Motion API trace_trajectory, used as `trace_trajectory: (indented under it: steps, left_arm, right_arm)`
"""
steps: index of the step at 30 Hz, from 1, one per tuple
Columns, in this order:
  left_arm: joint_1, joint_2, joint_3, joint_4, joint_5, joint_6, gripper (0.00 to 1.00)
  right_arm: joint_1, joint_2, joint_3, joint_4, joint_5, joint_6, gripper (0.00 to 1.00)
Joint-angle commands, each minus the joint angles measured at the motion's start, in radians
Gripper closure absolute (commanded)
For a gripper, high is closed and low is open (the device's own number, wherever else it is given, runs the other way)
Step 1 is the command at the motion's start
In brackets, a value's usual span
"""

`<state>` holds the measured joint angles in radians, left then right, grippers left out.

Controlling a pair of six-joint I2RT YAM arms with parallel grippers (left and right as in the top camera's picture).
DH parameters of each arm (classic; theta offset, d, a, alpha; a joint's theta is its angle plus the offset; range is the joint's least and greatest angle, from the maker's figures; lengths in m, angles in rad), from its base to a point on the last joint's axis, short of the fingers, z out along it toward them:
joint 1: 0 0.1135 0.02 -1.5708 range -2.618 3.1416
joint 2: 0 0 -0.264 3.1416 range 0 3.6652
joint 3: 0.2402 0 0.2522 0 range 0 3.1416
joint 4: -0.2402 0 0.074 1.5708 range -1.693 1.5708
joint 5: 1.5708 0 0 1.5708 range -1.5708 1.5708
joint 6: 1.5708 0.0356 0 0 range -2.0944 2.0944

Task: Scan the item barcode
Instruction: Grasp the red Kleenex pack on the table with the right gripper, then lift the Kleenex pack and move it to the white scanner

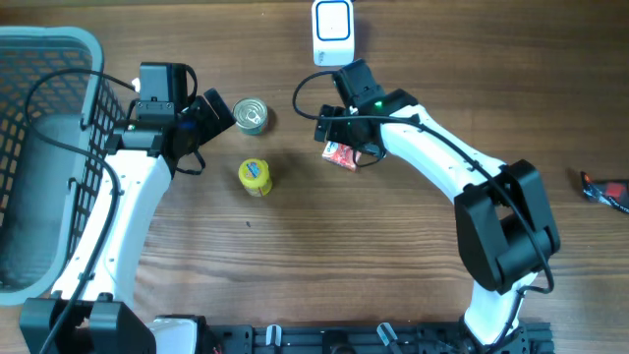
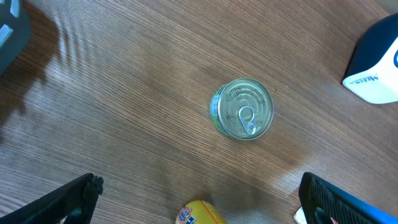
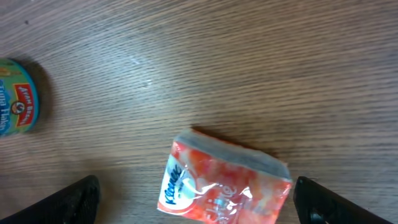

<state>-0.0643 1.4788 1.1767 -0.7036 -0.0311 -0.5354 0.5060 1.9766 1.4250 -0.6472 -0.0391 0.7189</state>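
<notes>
**Kleenex tissue pack (image 1: 340,154), red and white plastic, under the spread right gripper (image 1: 346,136)**

On the brown wooden table (image 1: 295,256) the tissue pack lies flat and askew, just off centre toward 1 o'clock. Its blue "Kleenex" lettering is plain in the right wrist view. The right gripper hangs over it, fingers wide apart and holding nothing. At 12 o'clock stands the white and blue box-shaped scanner (image 1: 332,29); the print on its face is too small to read. At 10 o'clock from the pack sits the round silver tin can (image 1: 252,116), pull-ring lid up, with a red oval on its side label that seems to read "Ayam Brand". The left gripper (image 1: 211,116), likewise open and empty, is at 9 o'clock from the can. A small yellow round container (image 1: 256,177) is at 6 o'clock from the can, its label unreadable.
</notes>
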Motion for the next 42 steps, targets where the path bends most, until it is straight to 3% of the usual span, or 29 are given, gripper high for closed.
trace_trajectory:
  steps: [1,20,22,24,26,34,39,42]
  left_arm:
    - [0.001,-0.016,0.002,-0.001,0.004,0.016,0.0]
    - [0.001,-0.016,0.002,-0.013,-0.019,0.035,0.0]
    - [0.001,-0.016,0.002,-0.013,-0.019,0.035,0.0]
    - [0.001,-0.016,0.002,-0.013,-0.019,0.035,0.0]
    - [0.001,-0.016,0.002,-0.013,-0.019,0.035,0.0]
    - [0.001,-0.016,0.002,-0.02,-0.019,0.035,0.0]
    - [0.001,-0.016,0.002,-0.02,-0.018,0.034,0.0]
    - [0.001,-0.016,0.002,-0.02,-0.018,0.034,0.0]
  right_arm:
    - [0.003,0.024,0.017,-0.043,0.071,0.051,0.0]
    - [0.038,0.121,0.017,-0.049,0.112,0.145,0.01]
    - [0.038,0.121,0.017,-0.045,0.115,0.148,0.09]
    - [0.038,0.121,0.017,-0.046,0.114,0.146,0.28]
    - [0.038,0.121,0.017,-0.046,0.113,0.145,0.38]
    - [0.038,0.119,0.024,-0.087,-0.064,0.119,0.45]
    - [0.028,0.116,0.148,-0.31,-0.275,-0.019,0.46]
    - [0.0,0.116,0.284,-0.55,-0.344,-0.092,0.46]
